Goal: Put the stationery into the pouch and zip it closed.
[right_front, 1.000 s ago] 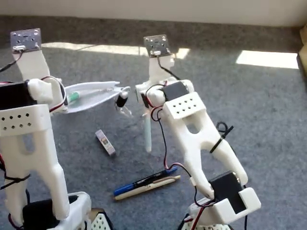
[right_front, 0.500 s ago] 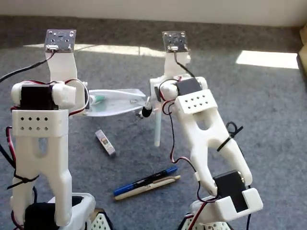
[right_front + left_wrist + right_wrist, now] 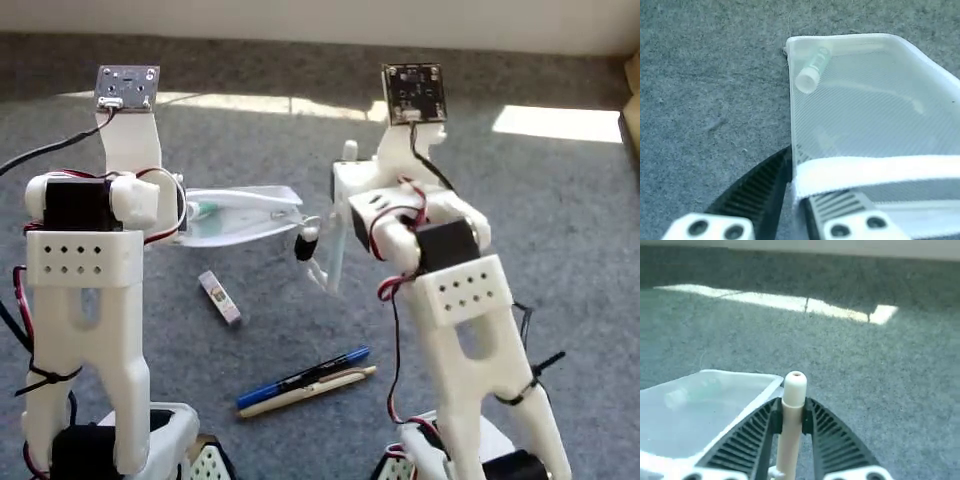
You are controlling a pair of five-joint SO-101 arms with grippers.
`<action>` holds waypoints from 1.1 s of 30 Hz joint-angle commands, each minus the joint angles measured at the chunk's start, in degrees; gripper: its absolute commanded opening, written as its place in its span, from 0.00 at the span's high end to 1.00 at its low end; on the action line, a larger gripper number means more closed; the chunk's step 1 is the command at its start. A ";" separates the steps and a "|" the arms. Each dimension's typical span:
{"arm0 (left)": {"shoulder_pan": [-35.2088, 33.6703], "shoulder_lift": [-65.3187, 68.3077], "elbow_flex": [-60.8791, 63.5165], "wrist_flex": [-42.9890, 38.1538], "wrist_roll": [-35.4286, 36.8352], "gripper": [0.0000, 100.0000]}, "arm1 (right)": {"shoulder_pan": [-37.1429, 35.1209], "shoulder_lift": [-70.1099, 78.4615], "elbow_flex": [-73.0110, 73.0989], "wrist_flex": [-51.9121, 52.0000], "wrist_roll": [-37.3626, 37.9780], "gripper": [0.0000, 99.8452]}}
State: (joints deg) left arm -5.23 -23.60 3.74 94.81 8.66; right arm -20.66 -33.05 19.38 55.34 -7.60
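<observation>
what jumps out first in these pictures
The clear pouch stands out first, held in the left gripper with a small green tube inside it. Beside it the right gripper clamps a white pen. In front of the arms, a blue pen and a cream pen lie side by side on the grey carpet.

Your right gripper [image 3: 791, 409] has its jaws clamped on a cream pen [image 3: 794, 385], whose rounded end pokes out past them. Just beside the pen is the translucent pouch [image 3: 710, 410], a pale tube [image 3: 677, 397] inside it, held above grey carpet [image 3: 890, 390].
</observation>
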 commanded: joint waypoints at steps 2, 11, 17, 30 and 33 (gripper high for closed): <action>1.19 -1.80 -0.13 -0.79 0.44 0.99 | 0.75 -9.36 -0.40 -1.63 0.79 1.00; 1.19 -1.80 -0.13 -0.79 0.44 0.99 | 0.40 -25.19 4.79 -2.07 0.79 1.00; 1.19 -1.80 -0.13 -0.88 0.44 0.99 | 0.40 -33.89 4.88 -1.98 0.70 1.00; 1.10 -1.80 -0.04 -0.79 0.44 0.99 | -14.29 -46.02 4.88 -2.07 0.44 1.00; 1.10 -1.80 -0.04 -0.79 0.44 0.99 | -16.57 -46.73 5.05 -3.56 0.44 1.00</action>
State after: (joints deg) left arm -5.23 -23.60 3.74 94.81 8.66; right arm -34.64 -79.38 24.66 55.34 -7.60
